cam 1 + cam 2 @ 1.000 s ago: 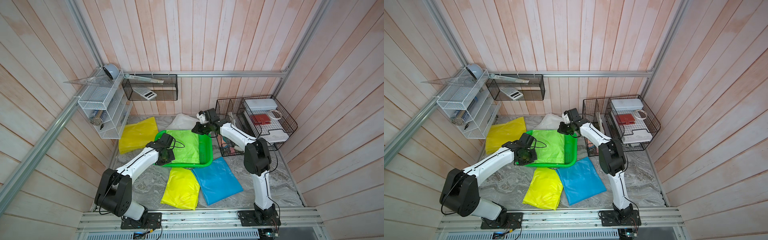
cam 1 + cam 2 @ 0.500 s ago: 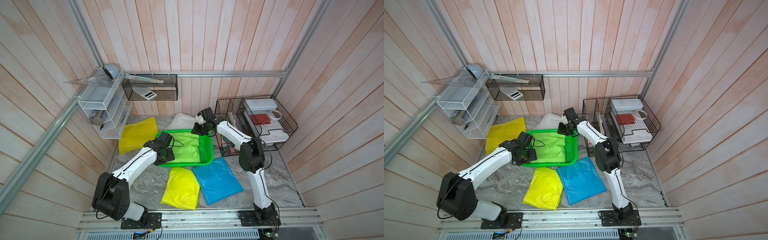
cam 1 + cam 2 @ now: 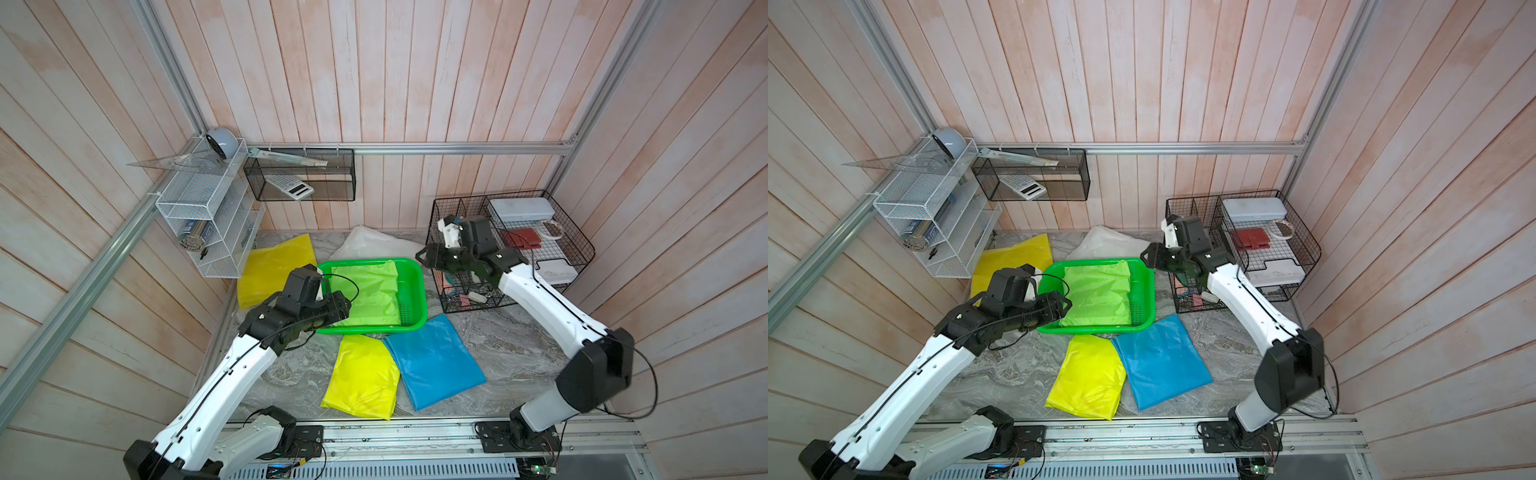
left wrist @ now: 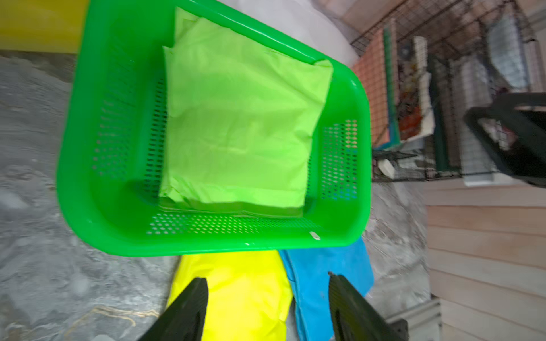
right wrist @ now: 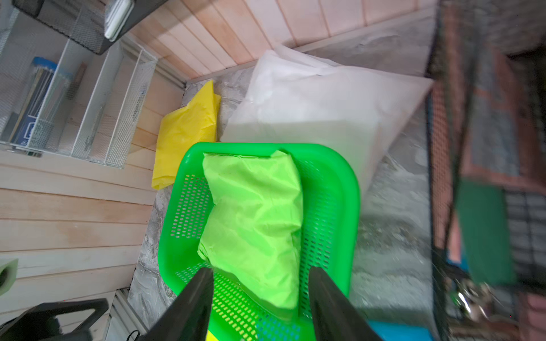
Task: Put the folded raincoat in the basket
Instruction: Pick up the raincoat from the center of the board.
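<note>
Left wrist view settles it for us: the raincoat (image 4: 239, 124) lies inside the basket (image 4: 88, 192), within its rim, so we judge the placing done. Our left gripper (image 4: 267, 283) hangs off the basket's near side, jaws apart and empty. Our right gripper (image 5: 261, 273) hovers above the far end, jaws apart too, gripping nothing. We see only drawing both arms clear as left.

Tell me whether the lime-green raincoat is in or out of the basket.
In. The folded raincoat lies on the floor of the basket, inside its rim.
</note>
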### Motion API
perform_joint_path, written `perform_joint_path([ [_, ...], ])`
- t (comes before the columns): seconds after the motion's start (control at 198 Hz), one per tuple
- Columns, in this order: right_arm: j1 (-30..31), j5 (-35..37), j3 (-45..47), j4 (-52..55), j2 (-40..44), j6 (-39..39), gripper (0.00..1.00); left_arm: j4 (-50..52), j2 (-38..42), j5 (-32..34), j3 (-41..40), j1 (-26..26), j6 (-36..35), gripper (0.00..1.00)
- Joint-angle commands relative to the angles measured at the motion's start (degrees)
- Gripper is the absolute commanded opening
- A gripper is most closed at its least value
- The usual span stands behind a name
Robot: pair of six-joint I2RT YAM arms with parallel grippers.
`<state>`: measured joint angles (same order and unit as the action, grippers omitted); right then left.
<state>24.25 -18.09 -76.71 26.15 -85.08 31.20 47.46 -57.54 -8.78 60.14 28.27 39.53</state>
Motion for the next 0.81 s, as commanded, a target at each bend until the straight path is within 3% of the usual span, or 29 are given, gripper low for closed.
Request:
perform_joint_path([
  [0.0, -2.84, 2.09, 12.19, -0.52, 9.29, 1.28, 0.61, -4.22, 3.25, -5.65, -4.71, 5.85, 3.32, 0.69],
  [0.136, -4.36, 1.26, 24.72, 4.49, 18.58, 0.04, 0.61, -9.71, 4.53, -2.64, -11.26, 14.5, 9.0, 0.69],
  [0.278, -4.4, 0.7, 35.22, 6.27, 23.88, 1.81, 0.6, -18.47, -0.44, 0.2, -16.18, 18.99, 14.33, 0.7],
  [0.459, -4.14, -0.51, 43.3, 4.17, 29.32, 5.01, 0.6, -24.99, -6.86, 2.99, -17.89, 19.44, 19.01, 0.71],
  [0.692, -3.93, 0.46, 44.48, 9.15, 26.51, 4.48, 0.6, -30.36, -12.83, 3.24, -20.66, 20.3, 22.14, 0.72],
  [0.803, -3.03, -6.29, 44.83, 6.77, 26.28, 3.59, 0.47, -32.48, -14.42, 3.41, -21.73, 21.01, 23.45, 0.72],
])
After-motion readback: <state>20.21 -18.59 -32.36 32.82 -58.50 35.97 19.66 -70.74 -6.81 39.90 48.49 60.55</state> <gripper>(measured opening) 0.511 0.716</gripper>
